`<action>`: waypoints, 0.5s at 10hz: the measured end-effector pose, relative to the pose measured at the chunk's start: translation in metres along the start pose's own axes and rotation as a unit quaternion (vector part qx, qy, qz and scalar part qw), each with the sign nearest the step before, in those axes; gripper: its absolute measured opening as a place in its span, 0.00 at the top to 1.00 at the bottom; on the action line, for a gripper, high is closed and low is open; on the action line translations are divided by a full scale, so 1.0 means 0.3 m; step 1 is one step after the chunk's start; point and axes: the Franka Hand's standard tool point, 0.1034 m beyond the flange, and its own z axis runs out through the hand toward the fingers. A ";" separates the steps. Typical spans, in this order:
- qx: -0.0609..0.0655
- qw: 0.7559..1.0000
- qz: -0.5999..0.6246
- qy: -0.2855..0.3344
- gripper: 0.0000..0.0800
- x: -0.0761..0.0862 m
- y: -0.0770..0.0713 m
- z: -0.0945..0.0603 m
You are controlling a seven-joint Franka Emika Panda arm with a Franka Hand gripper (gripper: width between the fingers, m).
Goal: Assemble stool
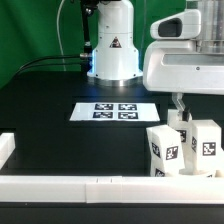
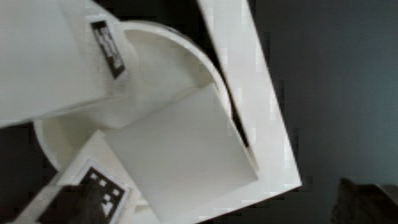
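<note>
The arm's two-finger gripper (image 1: 180,112) stands with its jaws spread wide apart, and nothing can be seen clamped between them; whether a fingertip brushes a part cannot be told. Just below and beside the jaws sit the small white plastic stool parts (image 1: 183,148), blocky legs standing upright in a tight cluster, each bearing a black-and-white square tag. In the wrist view the same white parts (image 2: 160,130) fill the picture close up: a curved edge of the round seat beside a flat-faced block, with tags partly visible at two corners. A long white border rail (image 1: 60,184) runs below the jaws, next to the cluster. Well apart from the jaws, toward the exterior view's left, lies the marker board (image 1: 112,111) with four printed tags. No readable words appear on any tag.
</note>
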 end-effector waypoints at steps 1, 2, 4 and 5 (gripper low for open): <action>-0.014 0.996 -0.089 0.007 0.19 -0.004 0.000 0.022; -0.024 0.992 -0.125 0.008 0.19 -0.009 -0.001 0.040; -0.031 0.983 -0.180 0.012 0.19 -0.008 0.004 0.070; -0.032 0.983 -0.180 0.012 0.19 -0.006 0.006 0.068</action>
